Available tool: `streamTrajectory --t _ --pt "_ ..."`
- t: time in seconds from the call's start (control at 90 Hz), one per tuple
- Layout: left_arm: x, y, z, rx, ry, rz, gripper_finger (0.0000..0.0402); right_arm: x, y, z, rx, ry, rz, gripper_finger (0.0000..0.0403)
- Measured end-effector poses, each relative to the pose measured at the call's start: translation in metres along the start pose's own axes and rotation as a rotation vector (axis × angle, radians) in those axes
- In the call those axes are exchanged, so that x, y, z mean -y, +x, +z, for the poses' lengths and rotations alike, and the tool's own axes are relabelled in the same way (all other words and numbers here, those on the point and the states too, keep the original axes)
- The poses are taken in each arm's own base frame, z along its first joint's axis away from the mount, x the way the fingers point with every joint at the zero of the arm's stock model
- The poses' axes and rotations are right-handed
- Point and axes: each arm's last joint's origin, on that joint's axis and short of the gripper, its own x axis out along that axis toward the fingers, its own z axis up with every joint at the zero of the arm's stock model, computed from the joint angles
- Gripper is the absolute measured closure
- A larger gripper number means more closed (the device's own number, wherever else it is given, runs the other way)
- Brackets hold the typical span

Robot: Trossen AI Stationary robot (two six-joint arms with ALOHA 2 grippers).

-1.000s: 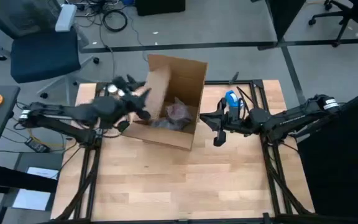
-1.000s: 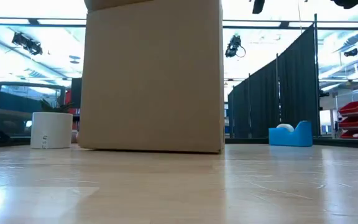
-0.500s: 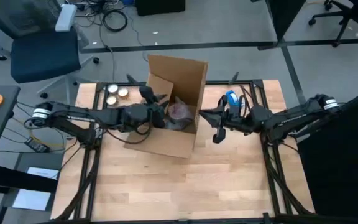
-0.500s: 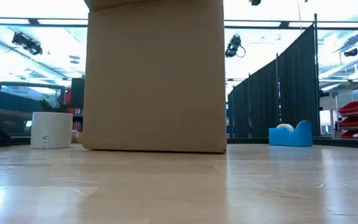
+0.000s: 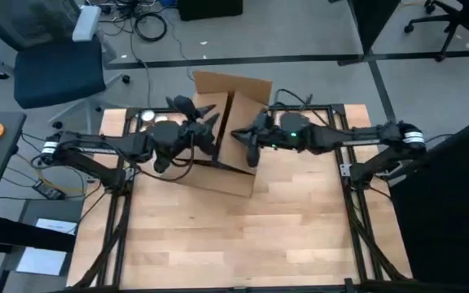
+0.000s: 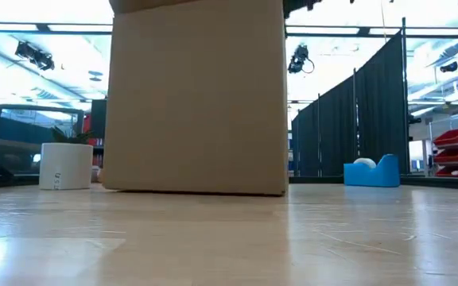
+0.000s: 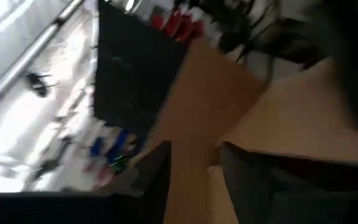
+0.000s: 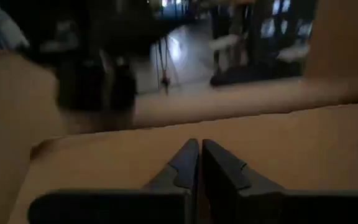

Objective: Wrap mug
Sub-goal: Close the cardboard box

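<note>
Lighting evenly and softly from overhead in the high view, casting only faint shadows under the arms on the bench (image 5: 243,228). Backlighting strongly in the low view, blowing out the ceiling panels and leaving a pale sheen on the wood. Smearing heavily with motion in the left wrist view. Dimming and softening in the right wrist view, keeping only the near fingers (image 8: 222,168) fairly sharp.

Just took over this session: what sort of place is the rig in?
Likely a robotics lab or workshop: black curtain partitions, red parts bins, an office chair and floor cables.
</note>
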Motion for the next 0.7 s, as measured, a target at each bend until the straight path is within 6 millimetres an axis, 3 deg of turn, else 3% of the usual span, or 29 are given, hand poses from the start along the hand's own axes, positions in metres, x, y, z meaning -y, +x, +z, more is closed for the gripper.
streamTrajectory --t 0.122,0.244,0.422,0.533,0.7 --pt "-0.032 -0.029 0.006 0.02 -0.098 0.049 0.0275 0.006 0.008 -0.009 -0.049 -0.004 -0.02 0.0403" --pt "-0.046 -0.064 0.003 0.109 -0.225 -0.078 0.0275 0.007 0.009 -0.009 -0.049 -0.011 -0.021 0.0403" --pt "-0.049 -0.107 -0.017 0.273 -0.481 -0.524 0.0275 0.006 0.007 -0.007 -0.045 -0.029 -0.016 0.0403" --pt "-0.046 -0.126 -0.024 0.413 -0.489 -0.911 0.0275 0.006 0.007 -0.008 -0.052 -0.034 -0.004 0.0403" --pt "-0.055 -0.148 -0.018 0.608 -0.525 -1.029 0.0275 0.006 0.006 -0.011 -0.082 -0.042 -0.005 0.0403"
